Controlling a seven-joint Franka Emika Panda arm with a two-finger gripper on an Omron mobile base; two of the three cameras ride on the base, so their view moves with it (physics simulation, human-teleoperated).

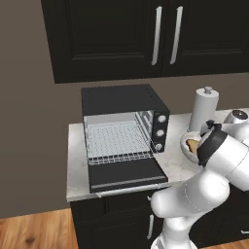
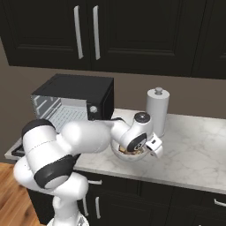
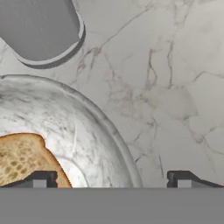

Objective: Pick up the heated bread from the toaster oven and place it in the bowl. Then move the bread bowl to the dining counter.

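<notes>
The bread (image 3: 24, 159) lies inside the bowl (image 3: 94, 131), at the lower left of the hand view. In the left base view the bowl sits at the right edge of the frame, half hidden by the arm, on the tabletop (image 1: 78, 160) next to the oven (image 1: 124, 133). The oven door hangs open and its rack looks bare.

The pincer (image 3: 109, 179) is low over the bowl's rim. Its two tips stand apart, one over the bread side and one over the bare tabletop, with the rim between them. They hold nothing.

The step in hand seems to be grabbing the bowl so it can be carried away. To do it well, the pincer should go down with one tip inside the rim and one outside, then squeeze the wall firmly (a smooth rim may slip). The bowl should stay level so the bread does not slide out.

Counting: one bread, one bowl, one oven with three knobs, one paper towel roll (image 2: 157, 110) near the bowl, and one pincer.
</notes>
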